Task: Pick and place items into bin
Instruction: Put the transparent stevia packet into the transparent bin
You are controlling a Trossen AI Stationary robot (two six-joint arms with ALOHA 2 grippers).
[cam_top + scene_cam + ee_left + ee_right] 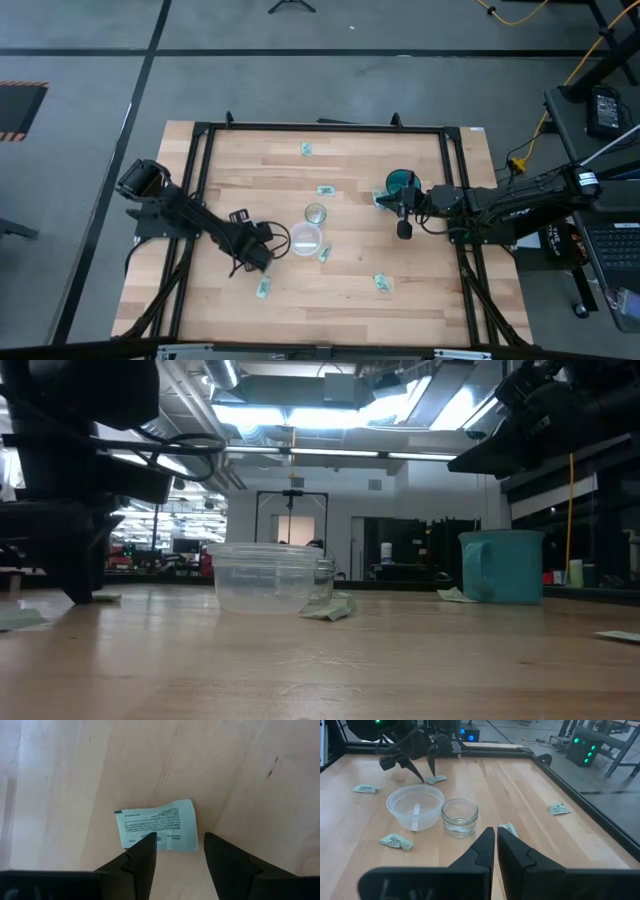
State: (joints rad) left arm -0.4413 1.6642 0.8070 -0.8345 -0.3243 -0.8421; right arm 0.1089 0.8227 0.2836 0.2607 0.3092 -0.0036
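Packets unbinned

I see no packets in the clear bin; they lie scattered on the tabletop. My left gripper hangs jaws apart over a packet, its print too small to read. My right gripper, jaws together, waits near the mug.
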